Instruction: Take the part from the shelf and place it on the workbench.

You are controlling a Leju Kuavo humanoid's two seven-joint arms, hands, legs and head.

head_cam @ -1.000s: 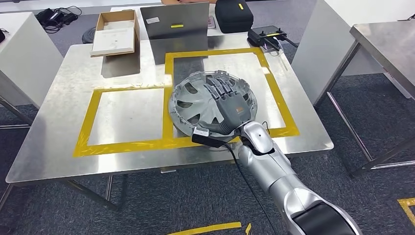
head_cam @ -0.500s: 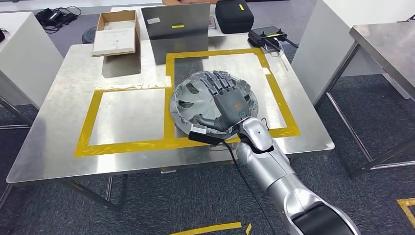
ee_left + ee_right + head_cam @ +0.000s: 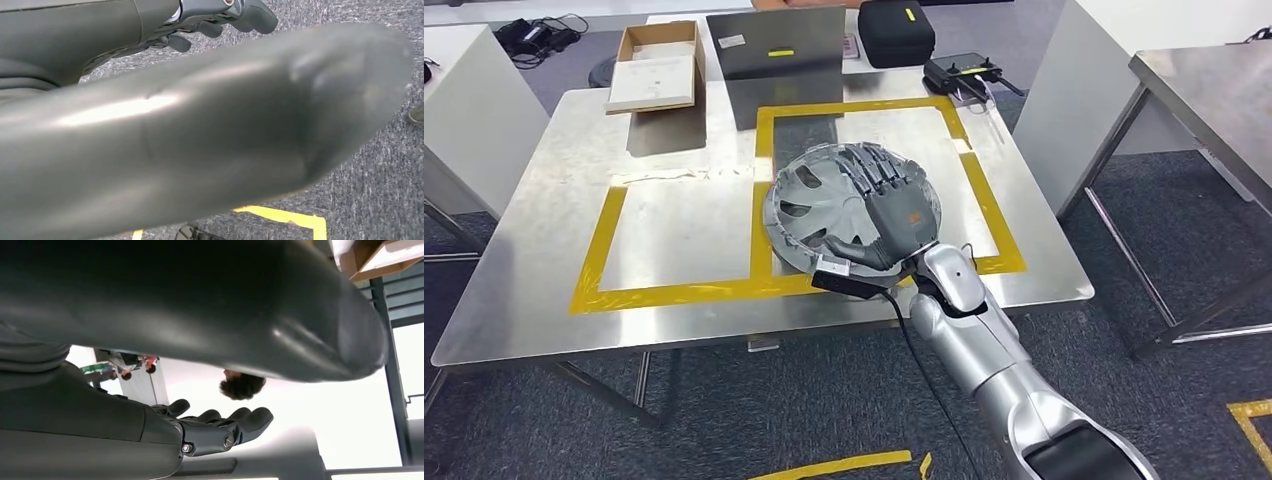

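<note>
The part (image 3: 809,195), a round grey wheel cover with its hollow side up, lies on the steel workbench (image 3: 544,280). It sits in the right yellow-taped square (image 3: 989,205) and overlaps the tape line on its left. My right hand (image 3: 894,215) is held open above the part with its fingers stretched across it and the thumb spread to the side. In the right wrist view the straight fingers (image 3: 220,430) and the thumb (image 3: 200,305) have nothing between them. My left hand (image 3: 200,125) hangs over grey carpet and holds nothing.
At the bench's far edge stand a cardboard box (image 3: 656,65), a grey metal panel (image 3: 776,42), a black case (image 3: 899,30) and a black device (image 3: 962,72). A second steel table (image 3: 1214,90) is to the right and a white one (image 3: 474,110) to the left.
The camera has shifted a little. My right thumb has come into sight above the part's upper face, and the hand with the part has edged slightly toward the left.
</note>
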